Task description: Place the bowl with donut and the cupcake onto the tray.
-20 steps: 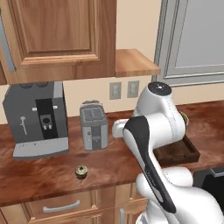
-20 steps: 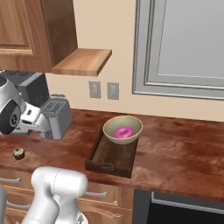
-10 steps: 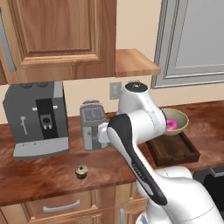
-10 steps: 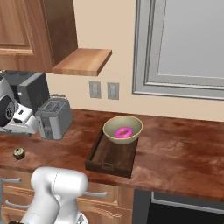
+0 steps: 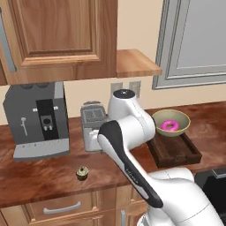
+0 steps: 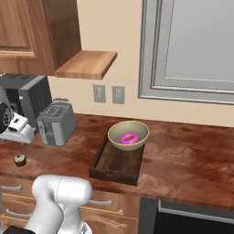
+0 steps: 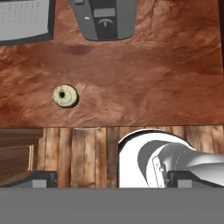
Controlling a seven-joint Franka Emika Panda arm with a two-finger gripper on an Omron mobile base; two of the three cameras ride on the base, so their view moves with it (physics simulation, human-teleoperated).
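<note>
The pale olive bowl sits on the far end of the dark wooden tray, and the pink donut lies inside it. A tiny cupcake stands alone on the counter near its front edge, left of the tray. My gripper hangs above the counter in front of the toaster, looking straight down. It is open and empty. The cupcake lies up and to the left of it in the hand view.
A silver toaster and a grey coffee machine stand at the back of the counter. A wooden shelf and cabinets hang above. Drawers sit below the counter's front edge.
The arm has swung left, away from the tray and toward the toaster side, uncovering the bowl in the left base view. The gripper stays open.
</note>
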